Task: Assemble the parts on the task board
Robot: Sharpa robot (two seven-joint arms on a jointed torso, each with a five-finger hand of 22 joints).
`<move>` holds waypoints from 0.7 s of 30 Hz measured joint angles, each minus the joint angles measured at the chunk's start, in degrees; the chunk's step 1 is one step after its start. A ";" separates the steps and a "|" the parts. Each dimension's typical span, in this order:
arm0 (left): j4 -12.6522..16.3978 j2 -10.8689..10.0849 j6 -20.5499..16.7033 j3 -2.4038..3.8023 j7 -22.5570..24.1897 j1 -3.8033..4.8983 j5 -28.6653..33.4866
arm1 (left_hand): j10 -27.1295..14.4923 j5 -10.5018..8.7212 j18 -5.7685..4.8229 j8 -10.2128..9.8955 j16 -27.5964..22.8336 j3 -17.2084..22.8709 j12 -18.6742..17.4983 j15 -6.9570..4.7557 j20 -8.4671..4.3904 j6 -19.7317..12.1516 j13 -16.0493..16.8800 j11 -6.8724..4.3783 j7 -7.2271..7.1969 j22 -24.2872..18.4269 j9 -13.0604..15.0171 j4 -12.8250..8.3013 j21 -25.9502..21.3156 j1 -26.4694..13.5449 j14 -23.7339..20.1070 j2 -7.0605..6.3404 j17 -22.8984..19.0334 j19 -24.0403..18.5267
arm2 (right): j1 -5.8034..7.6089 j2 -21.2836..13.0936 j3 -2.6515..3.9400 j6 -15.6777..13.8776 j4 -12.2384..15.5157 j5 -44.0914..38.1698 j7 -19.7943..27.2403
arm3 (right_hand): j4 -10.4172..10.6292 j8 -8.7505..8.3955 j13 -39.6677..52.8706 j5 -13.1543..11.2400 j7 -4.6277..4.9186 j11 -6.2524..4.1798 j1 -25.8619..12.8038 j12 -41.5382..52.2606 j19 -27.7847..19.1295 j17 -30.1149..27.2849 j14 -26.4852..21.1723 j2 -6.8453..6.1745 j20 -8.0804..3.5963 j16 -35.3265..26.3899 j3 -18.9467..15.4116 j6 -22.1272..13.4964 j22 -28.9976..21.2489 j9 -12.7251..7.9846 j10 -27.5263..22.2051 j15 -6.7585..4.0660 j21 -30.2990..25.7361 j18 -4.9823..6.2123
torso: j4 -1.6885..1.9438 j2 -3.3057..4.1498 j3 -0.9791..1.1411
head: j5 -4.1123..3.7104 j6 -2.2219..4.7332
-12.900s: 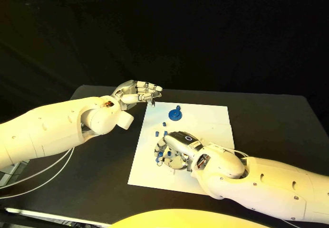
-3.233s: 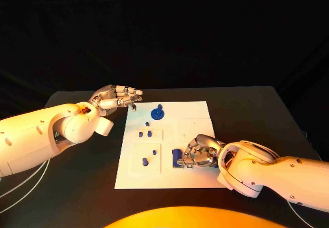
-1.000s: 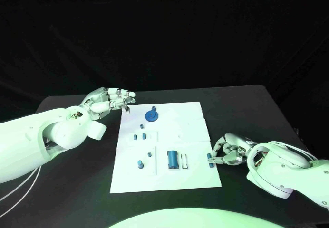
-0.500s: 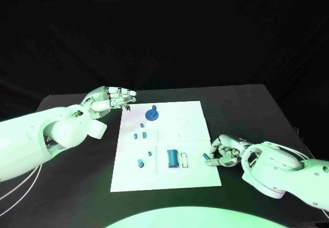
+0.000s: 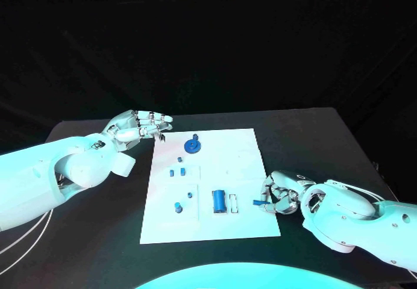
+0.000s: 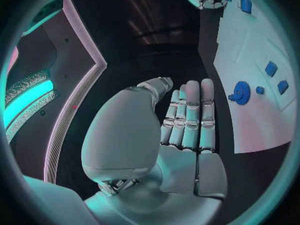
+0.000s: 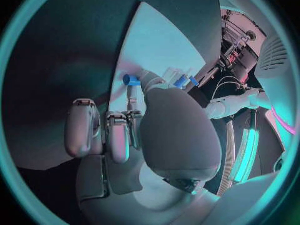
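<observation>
Right at its fingertips, the right hand (image 5: 279,200) pinches a small blue part (image 5: 258,203) over the task board (image 5: 234,156) edge; several parts look seated, others left. Left hand (image 5: 139,125) curled, holding nothing.

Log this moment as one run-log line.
left hand: empty, raised beside task board | right hand: pinching small blue part at board's right edge | blue gear: on board

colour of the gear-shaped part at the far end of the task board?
Blue. The gear-shaped part shows best in the head view, on the white task board.
</observation>
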 measured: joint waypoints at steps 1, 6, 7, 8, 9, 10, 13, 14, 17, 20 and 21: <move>0.00 0.00 0.01 0.00 -0.01 0.00 0.00 | 0.00 0.00 0.00 0.00 0.00 0.00 0.00 0.00 0.00 0.00 0.00 0.00 0.00 0.00 0.00 0.00 0.00 0.00 0.00 0.00 0.00 0.00 | -0.01 0.02 -0.01 -0.05 0.02 -0.05 -0.01 | 0.35 0.11 0.00 0.35 -0.04 0.00 0.00 0.00 0.00 0.00 0.00 0.00 0.00 0.00 0.35 0.04 0.00 0.00 0.00 0.00 0.00 0.00 | 0.00 0.00 0.00 | 0.04 0.02; 0.00 0.00 0.04 -0.01 -0.05 0.00 0.00 | 0.00 0.00 0.00 0.00 0.00 0.00 0.00 0.00 0.00 0.00 0.00 0.00 0.00 0.00 0.00 0.00 0.00 0.00 0.00 0.00 0.00 0.00 | 0.08 0.01 -0.16 -0.70 0.51 0.44 -0.39 | 1.58 1.11 0.00 2.51 -0.20 0.00 0.08 0.00 0.00 0.00 0.00 -0.12 0.00 0.00 2.88 -0.44 0.00 -0.10 0.00 0.00 0.00 0.00 | -0.04 0.01 0.00 | 0.16 0.10; 0.00 -0.01 0.04 -0.01 -0.06 0.00 0.00 | 0.00 0.00 0.00 0.00 0.00 0.00 0.00 0.00 0.00 0.00 0.00 0.00 0.00 0.00 0.00 0.00 0.00 0.00 0.00 0.00 0.00 0.00 | 0.17 0.01 -0.23 -0.84 0.65 0.74 -0.47 | 1.62 1.11 0.00 2.67 -0.08 0.01 -0.51 0.00 0.00 0.00 0.00 0.10 0.00 0.00 3.44 -0.57 0.00 -0.11 -0.01 0.00 0.00 0.00 | -0.04 0.01 0.01 | 0.17 0.13; -0.01 -0.01 0.05 -0.01 -0.06 0.00 0.00 | 0.00 0.00 0.00 0.00 0.00 0.00 0.00 0.00 0.00 0.00 0.00 0.00 0.00 0.00 0.00 0.00 0.00 0.00 0.00 0.00 0.00 0.00 | 0.28 0.05 -0.28 -0.96 0.78 1.13 -0.57 | 1.43 1.11 0.00 2.70 -0.02 0.00 -1.47 0.00 0.00 0.00 0.00 0.07 0.00 0.00 4.64 -0.64 0.00 -0.11 -0.01 0.00 0.00 0.00 | -0.04 0.01 0.02 | 0.18 0.15; -0.01 -0.01 0.05 -0.01 -0.07 0.00 0.00 | 0.00 0.00 0.00 0.00 0.00 0.00 0.00 0.00 0.00 0.00 0.00 0.00 0.00 0.00 0.00 0.00 0.00 0.00 0.00 0.00 0.00 0.00 | 0.49 0.16 -0.38 -1.11 0.95 1.77 -0.74 | 1.47 1.11 0.00 2.78 0.01 0.00 -2.12 0.00 0.00 0.00 0.00 0.03 0.00 0.00 4.82 -0.67 0.00 -0.10 -0.01 0.00 0.00 0.00 | -0.04 0.01 0.03 | 0.18 0.18; -0.01 -0.01 0.05 -0.01 -0.07 0.00 0.00 | 0.00 0.00 0.00 0.07 0.00 0.00 0.00 0.00 0.00 0.00 0.00 0.00 0.00 0.00 0.00 0.00 0.00 0.00 0.00 0.00 0.01 0.00 | 0.61 0.27 -0.42 -1.22 1.10 2.31 -0.85 | 0.90 1.14 0.00 2.79 0.06 0.00 -2.67 0.00 0.00 0.00 0.00 0.00 0.00 0.00 5.49 -0.82 -0.01 0.12 -0.01 0.00 0.00 0.00 | -0.04 0.01 0.04 | 0.18 0.22; -0.02 0.01 0.07 -0.01 -0.09 0.00 -0.01 | 0.00 0.00 0.00 0.22 0.00 0.00 0.00 0.00 0.00 0.00 0.00 0.00 0.00 0.00 0.00 0.00 0.00 0.00 0.00 0.00 0.05 0.00 | 1.19 0.67 -0.45 -1.63 1.75 4.37 -1.13 | 0.15 1.81 0.00 2.80 -0.01 0.00 -4.34 0.00 0.00 0.00 0.00 -0.23 0.00 0.00 7.11 -1.06 -0.01 0.26 -0.01 0.00 0.30 0.00 | -0.03 0.01 0.04 | 0.21 0.26; -0.02 0.01 0.07 -0.01 -0.09 0.00 -0.01 | 0.00 0.00 0.00 0.22 0.00 0.00 0.00 0.00 0.00 0.00 0.00 0.00 0.00 0.01 0.00 0.00 0.00 0.00 0.00 0.00 0.05 0.00 | 1.37 0.80 -0.44 -1.78 1.95 5.02 -1.18 | -0.67 1.81 0.00 2.80 0.07 0.00 -4.85 0.00 0.00 0.00 0.00 -0.37 0.00 0.00 8.28 -1.16 -0.01 0.26 -0.01 0.00 0.32 0.00 | -0.01 0.02 0.04 | 0.21 0.27; -0.02 0.03 0.08 -0.01 -0.10 0.00 -0.01 | 0.00 0.00 0.00 0.22 0.00 0.00 0.00 0.00 0.00 0.00 0.01 0.00 0.00 -0.03 0.00 0.00 0.00 0.00 0.00 0.00 0.05 0.00 | 1.76 1.17 -0.39 -2.22 2.37 6.70 -1.27 | -1.56 1.82 0.00 2.80 0.19 0.00 -6.33 0.00 0.00 0.00 0.00 -0.54 0.00 0.00 9.98 -1.29 -0.01 0.27 -0.01 0.00 0.32 0.00 | 0.00 0.02 0.07 | 0.22 0.27; -0.02 0.05 0.08 -0.01 -0.11 0.00 -0.01 | 0.00 0.00 0.00 0.22 0.00 0.00 0.00 0.00 0.00 0.00 0.00 0.00 0.00 -0.05 0.00 0.00 0.00 0.00 0.00 0.00 0.04 0.00 | 2.05 1.73 -0.39 -2.76 2.67 9.04 -1.31 | -1.94 1.82 0.00 2.80 0.23 0.00 -7.81 0.00 0.00 0.04 0.00 -0.58 0.01 0.00 11.34 -1.33 -0.01 0.27 -0.01 0.00 0.32 0.00 | -0.01 0.03 0.07 | 0.22 0.27; -0.02 0.06 0.09 -0.01 -0.11 0.00 -0.01 | 0.00 0.00 0.00 0.22 0.00 0.00 0.00 0.00 0.00 0.00 0.00 0.00 0.00 -0.05 0.00 0.00 0.00 0.00 0.00 0.00 0.04 0.00 | 2.10 1.92 -0.39 -2.90 2.72 9.78 -1.32 | -2.21 1.82 0.00 2.79 0.24 0.00 -8.03 0.00 0.00 0.04 0.00 -0.48 0.00 0.00 11.85 -1.38 -0.01 0.27 -0.01 0.01 0.32 0.00 | -0.01 0.03 0.06 | 0.22 0.27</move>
